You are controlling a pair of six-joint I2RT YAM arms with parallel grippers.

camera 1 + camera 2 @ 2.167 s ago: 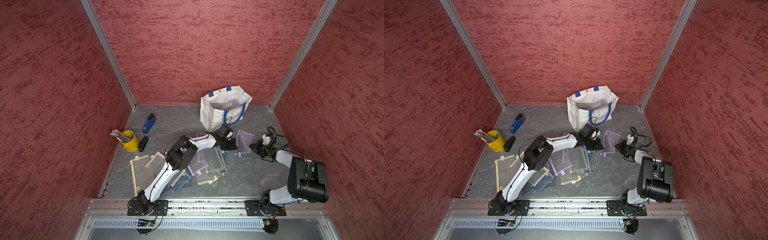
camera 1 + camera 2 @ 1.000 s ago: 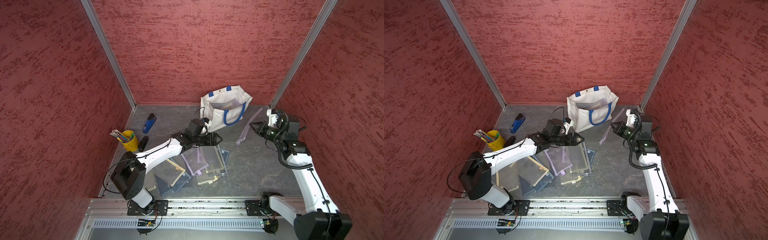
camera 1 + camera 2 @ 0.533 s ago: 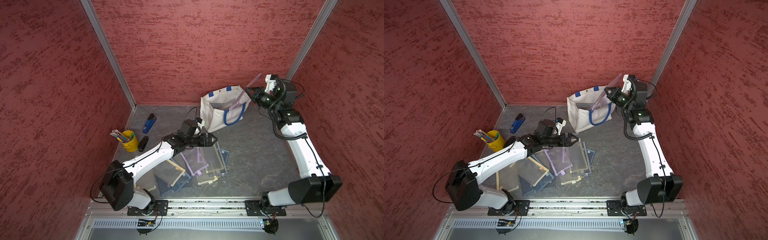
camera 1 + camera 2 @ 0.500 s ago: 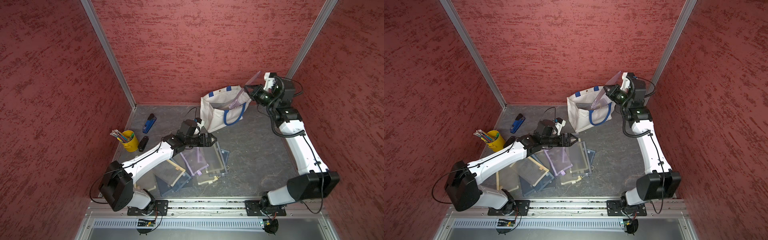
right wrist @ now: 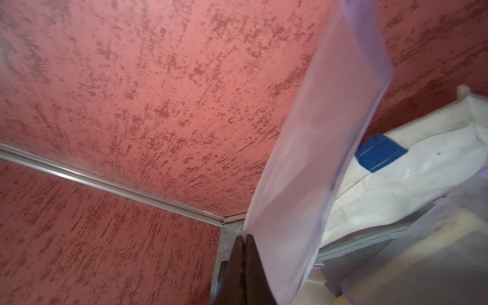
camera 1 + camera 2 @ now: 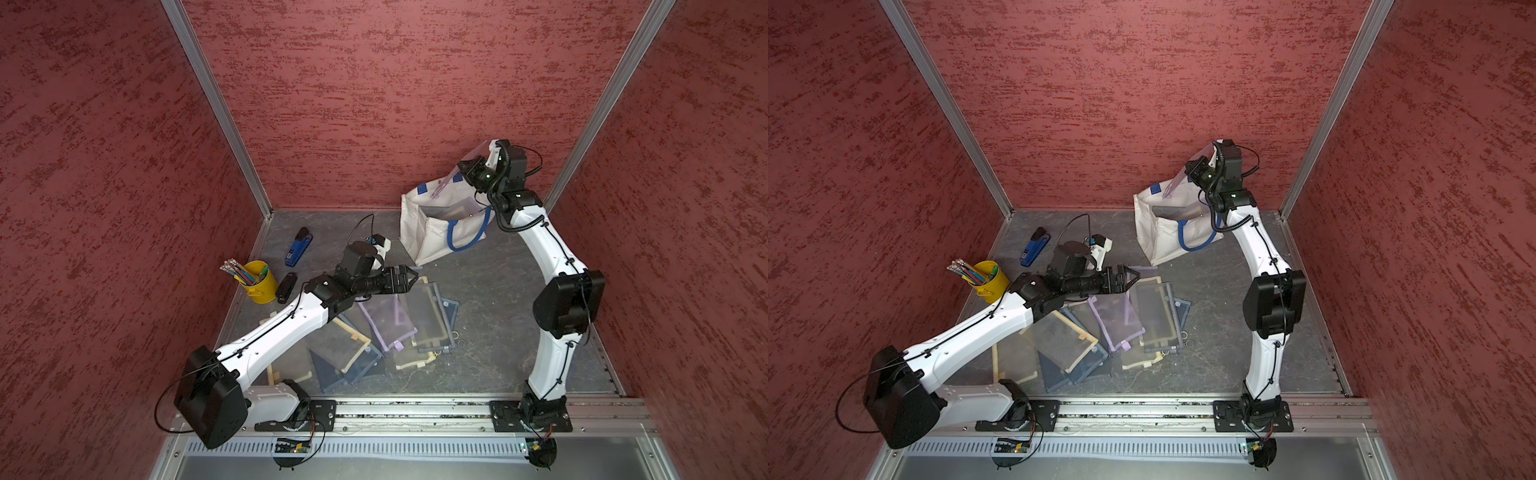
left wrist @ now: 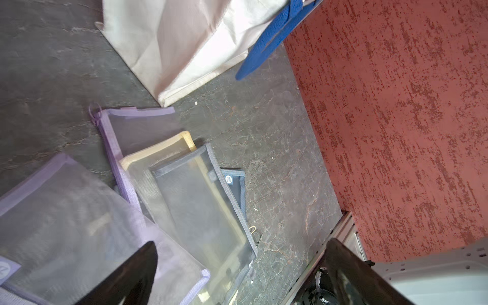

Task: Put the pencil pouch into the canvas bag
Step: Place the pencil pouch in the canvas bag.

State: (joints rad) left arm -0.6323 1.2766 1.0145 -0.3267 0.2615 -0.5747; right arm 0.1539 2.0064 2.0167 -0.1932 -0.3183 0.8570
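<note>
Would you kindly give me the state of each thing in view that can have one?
canvas bag: upright, mouth open, pouches inside.
purple pencil pouch: lifted, tilted over the bag's mouth, not released.
right end effector: shut on the purple pencil pouch.
left end effector: open, empty, above the pouch pile.
pouch pile: flat, overlapping.
yellow bucket: upright, holding pencils.
blue stapler: closed, lying flat.
</note>
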